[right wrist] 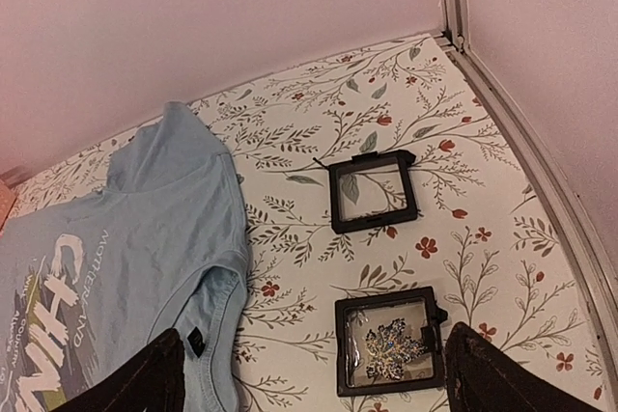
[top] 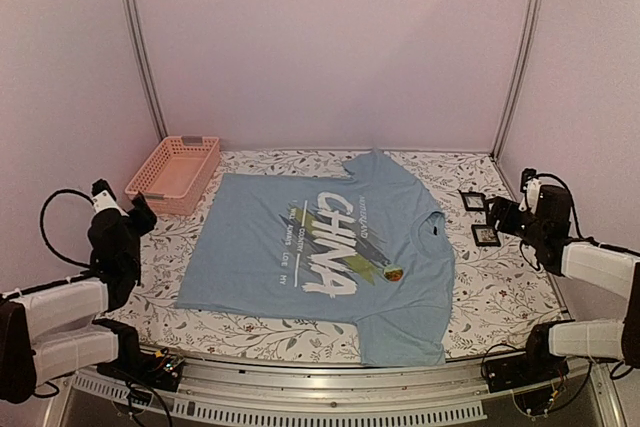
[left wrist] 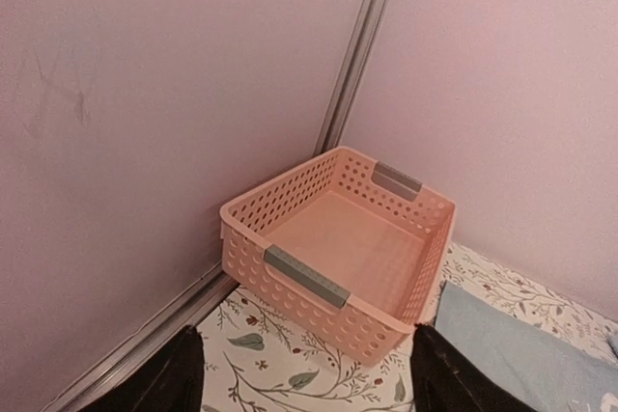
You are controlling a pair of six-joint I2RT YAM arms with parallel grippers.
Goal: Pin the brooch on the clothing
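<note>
The light blue T-shirt (top: 320, 247) with the white "CHINA" print lies flat on the floral cloth; its collar side also shows in the right wrist view (right wrist: 126, 248). The tiny orange and yellow-green brooch (top: 393, 272) sits on the shirt at the right end of the print. My left gripper (left wrist: 304, 383) is open and empty at the left edge, facing the pink basket (left wrist: 338, 248). My right gripper (right wrist: 309, 378) is open and empty at the right edge, above the cloth just right of two small black frames.
The pink basket (top: 175, 173) stands at the back left. Two small black square frames lie right of the shirt: one empty (right wrist: 373, 190), one holding a glittery leaf ornament (right wrist: 391, 342). Pink walls and metal posts enclose the table (top: 500, 297).
</note>
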